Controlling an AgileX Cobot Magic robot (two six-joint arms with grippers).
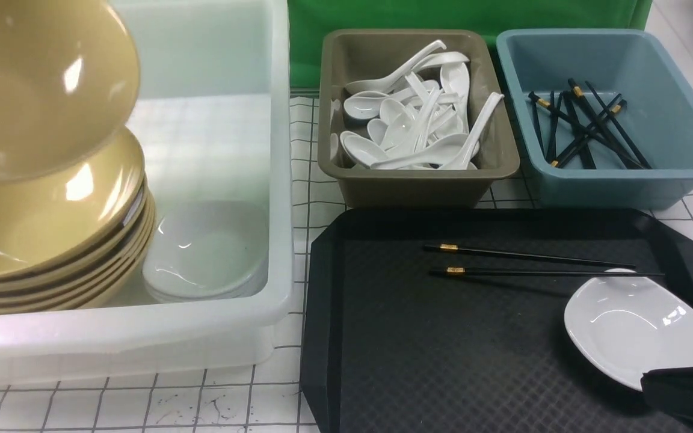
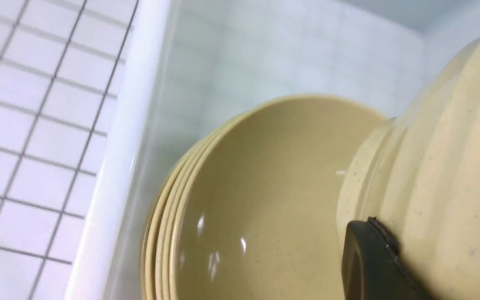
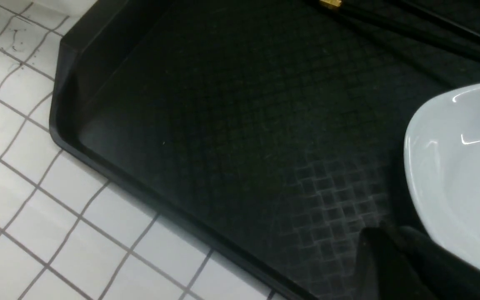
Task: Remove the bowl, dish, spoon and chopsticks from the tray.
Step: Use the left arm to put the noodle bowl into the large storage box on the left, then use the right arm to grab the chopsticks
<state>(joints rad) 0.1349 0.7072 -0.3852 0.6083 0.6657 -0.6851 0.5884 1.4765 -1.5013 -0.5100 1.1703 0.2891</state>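
Black chopsticks [image 1: 533, 273], white dish [image 1: 635, 328] on tray [image 1: 443, 349]

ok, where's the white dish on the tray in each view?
Front: dish on the tray, near right corner.
Left wrist: not in it; just the held bowl over the tub.
Right wrist: dish cut by the frame edge, beside the right hand.
Shared: tray's diamond texture, front and right wrist.

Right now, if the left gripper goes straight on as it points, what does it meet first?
Likely the stack of yellow bowls in the white tub; the bowl the left gripper holds would touch first. Depth unclear.
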